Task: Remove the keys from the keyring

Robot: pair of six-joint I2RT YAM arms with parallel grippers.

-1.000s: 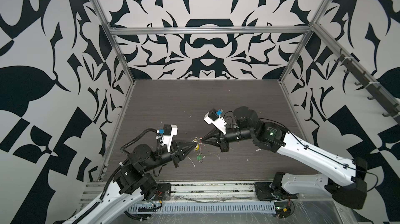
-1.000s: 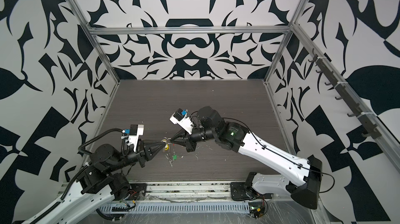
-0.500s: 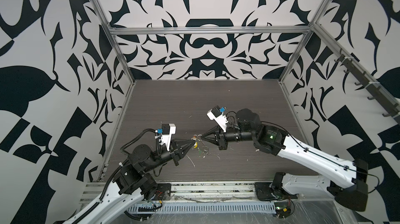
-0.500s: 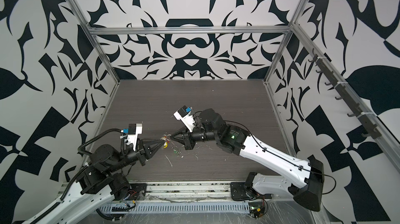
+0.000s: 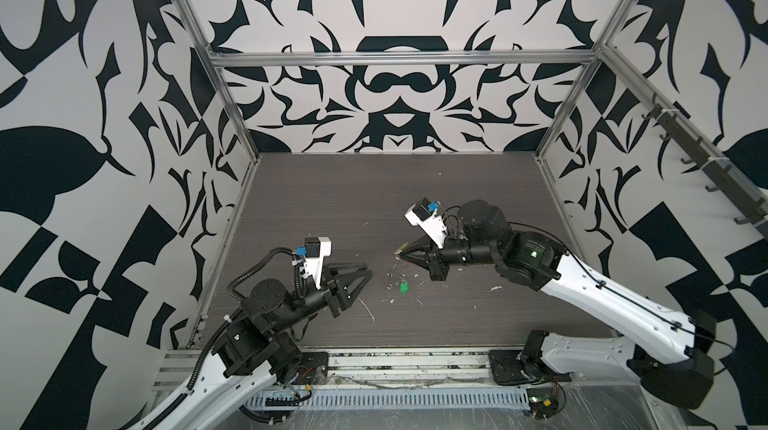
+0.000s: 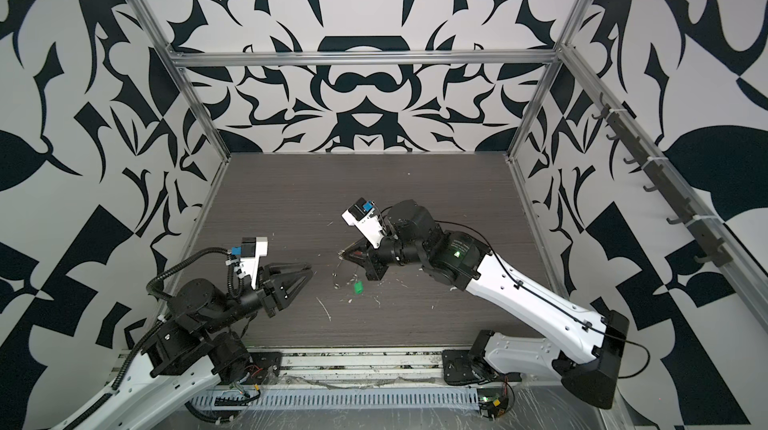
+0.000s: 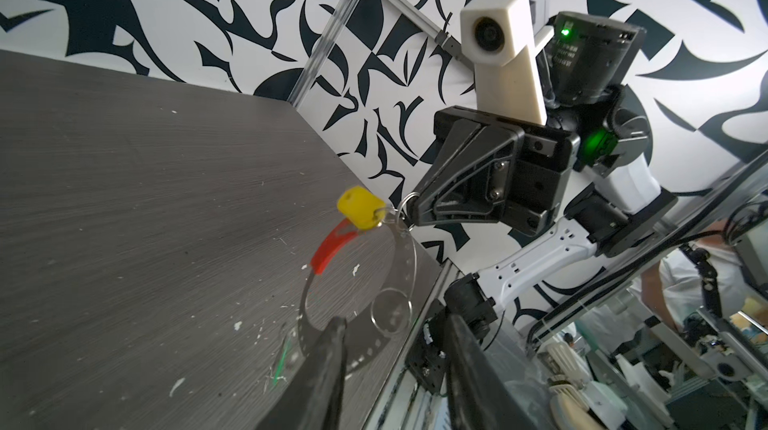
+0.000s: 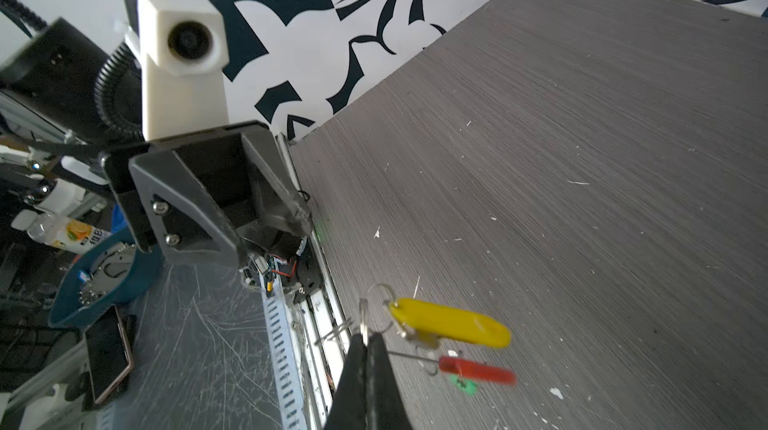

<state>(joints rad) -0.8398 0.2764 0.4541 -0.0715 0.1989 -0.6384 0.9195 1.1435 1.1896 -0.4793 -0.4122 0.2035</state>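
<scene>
Black left pincer gapes empty; right pincer clamped shut on keyring; yellow tag dangling.

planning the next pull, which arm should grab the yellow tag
Likely left: the left end effector is open, empty, facing the yellow tag; the right end effector is shut on the keyring, holding it up.

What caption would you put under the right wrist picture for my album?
Shut right gripper dangles the keyring and yellow tag above the table.
</scene>
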